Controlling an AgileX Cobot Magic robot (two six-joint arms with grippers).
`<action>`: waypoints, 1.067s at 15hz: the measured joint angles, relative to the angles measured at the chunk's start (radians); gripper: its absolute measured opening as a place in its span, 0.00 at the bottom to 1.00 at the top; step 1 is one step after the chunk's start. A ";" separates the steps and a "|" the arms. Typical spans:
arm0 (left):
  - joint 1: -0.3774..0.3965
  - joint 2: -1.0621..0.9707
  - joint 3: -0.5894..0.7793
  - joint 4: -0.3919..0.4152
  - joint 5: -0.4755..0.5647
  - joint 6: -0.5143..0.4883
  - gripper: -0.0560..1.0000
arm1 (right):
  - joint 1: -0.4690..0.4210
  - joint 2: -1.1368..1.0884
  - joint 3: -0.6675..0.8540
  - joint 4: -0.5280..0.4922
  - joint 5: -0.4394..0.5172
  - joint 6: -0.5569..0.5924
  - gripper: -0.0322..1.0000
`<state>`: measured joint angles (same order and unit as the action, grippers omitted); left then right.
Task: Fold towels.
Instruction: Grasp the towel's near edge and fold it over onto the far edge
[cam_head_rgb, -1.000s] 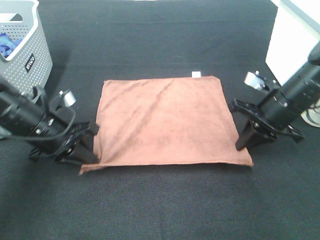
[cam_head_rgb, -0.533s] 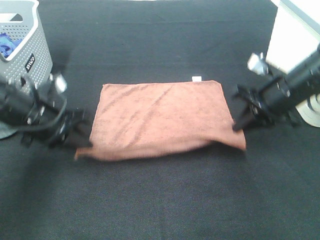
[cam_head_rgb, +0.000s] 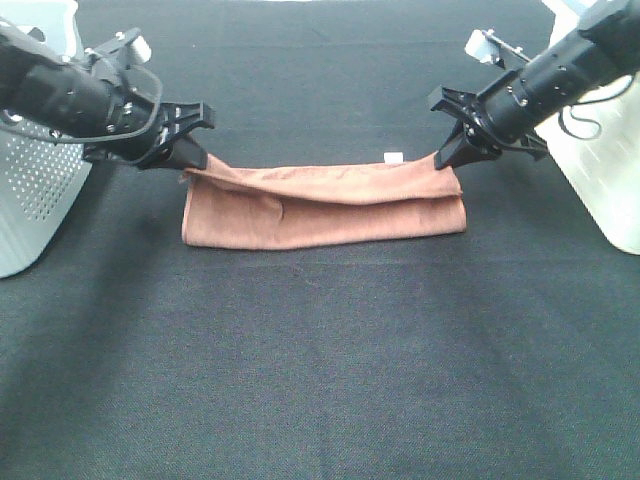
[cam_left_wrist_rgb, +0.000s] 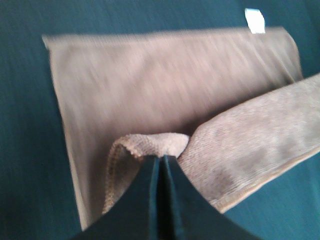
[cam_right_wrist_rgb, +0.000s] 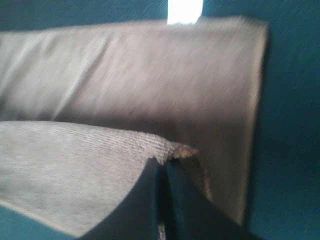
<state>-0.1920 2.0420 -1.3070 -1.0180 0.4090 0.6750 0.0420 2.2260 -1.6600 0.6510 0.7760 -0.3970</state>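
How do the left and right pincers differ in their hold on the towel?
The left pincer grips the left corner of the towel; the right pincer grips the right corner, beside the white tag. The left pincer reaches in from the left, the right pincer from the right. Both are shut on the folded-over layer, near the far edge.
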 joint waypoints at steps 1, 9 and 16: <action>0.000 0.028 -0.025 0.004 -0.022 -0.001 0.05 | 0.000 0.038 -0.055 -0.035 0.002 0.033 0.03; 0.000 0.144 -0.140 0.004 -0.101 -0.002 0.05 | 0.000 0.181 -0.233 -0.119 -0.010 0.109 0.03; 0.000 0.161 -0.141 0.005 -0.103 -0.002 0.72 | 0.000 0.199 -0.251 -0.079 0.054 0.110 0.80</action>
<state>-0.1920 2.2030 -1.4480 -1.0130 0.3060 0.6730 0.0420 2.4250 -1.9110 0.5720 0.8300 -0.2870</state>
